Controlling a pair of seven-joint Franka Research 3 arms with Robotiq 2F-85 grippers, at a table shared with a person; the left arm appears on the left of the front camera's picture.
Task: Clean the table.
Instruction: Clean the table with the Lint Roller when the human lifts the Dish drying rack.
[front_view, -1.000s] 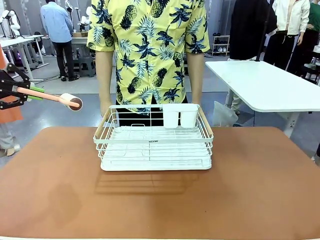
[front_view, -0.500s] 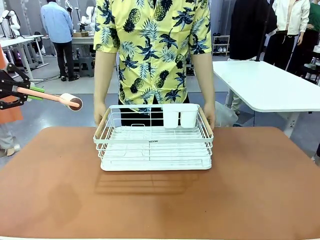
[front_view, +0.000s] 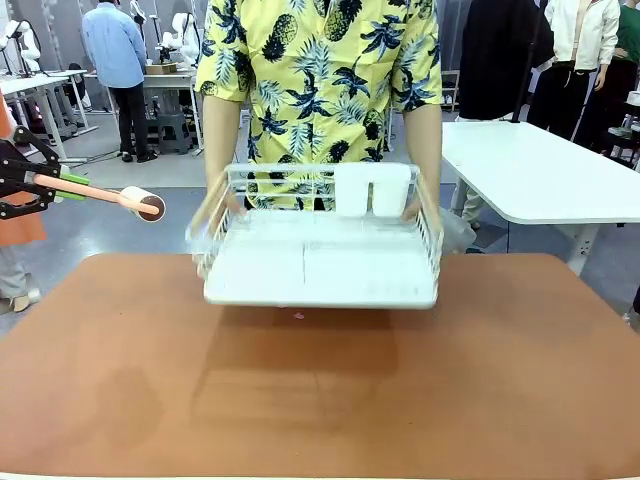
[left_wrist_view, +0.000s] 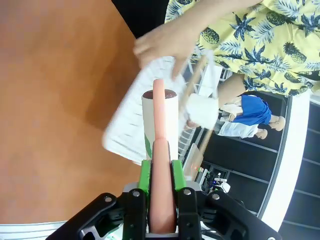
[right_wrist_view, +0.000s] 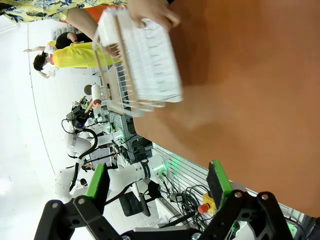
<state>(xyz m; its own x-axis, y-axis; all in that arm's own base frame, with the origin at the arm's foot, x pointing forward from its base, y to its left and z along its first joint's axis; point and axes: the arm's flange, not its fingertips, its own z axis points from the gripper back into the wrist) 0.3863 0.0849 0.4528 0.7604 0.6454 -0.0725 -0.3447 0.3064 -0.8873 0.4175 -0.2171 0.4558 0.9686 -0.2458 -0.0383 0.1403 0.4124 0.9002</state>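
Left wrist view: left gripper (left_wrist_view: 160, 170) clamps a pink-handled white lint roller (left_wrist_view: 161, 117), right gripper (right_wrist_view: 156, 175) gapes; sweeping the reddish-brown table (left_wrist_view: 50, 100) now could hit the person's raised white wire dish rack (left_wrist_view: 125, 131).

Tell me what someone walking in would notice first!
Probably the person in the bright yellow pineapple shirt at the far side, holding a white dish rack up above the middle of the reddish-brown table. Next, at the left, the robot's left hand gripping a lint roller by its pink handle, in the air.
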